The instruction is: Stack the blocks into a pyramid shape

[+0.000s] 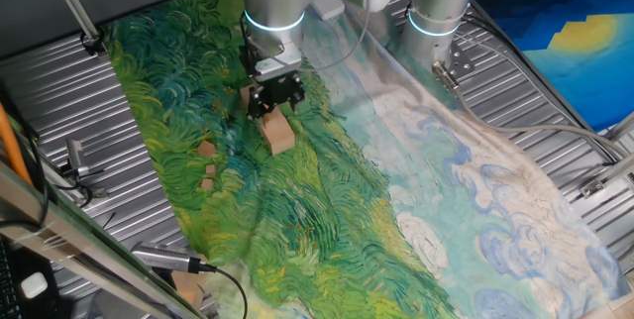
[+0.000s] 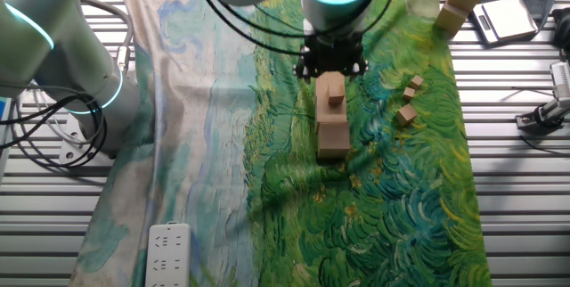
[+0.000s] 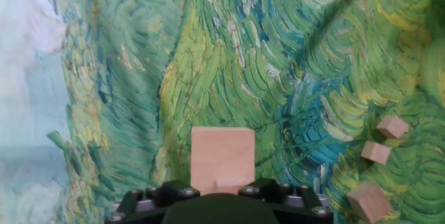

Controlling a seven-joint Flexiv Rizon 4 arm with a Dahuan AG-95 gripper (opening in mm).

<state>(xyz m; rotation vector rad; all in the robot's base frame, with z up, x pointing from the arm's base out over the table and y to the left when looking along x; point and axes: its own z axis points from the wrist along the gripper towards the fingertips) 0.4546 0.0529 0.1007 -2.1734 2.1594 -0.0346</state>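
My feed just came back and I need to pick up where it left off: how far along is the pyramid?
Partly built. Done: a stack of larger blocks stands on the cloth with a small block on top. In hand: the gripper is right above that stack; whether it holds anything cannot be told. Left: three small blocks lie loose beside it, and two larger blocks sit at the cloth's far corner.

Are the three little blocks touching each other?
Apart. In the hand view, the three small blocks sit in a line with green cloth showing between each of them.
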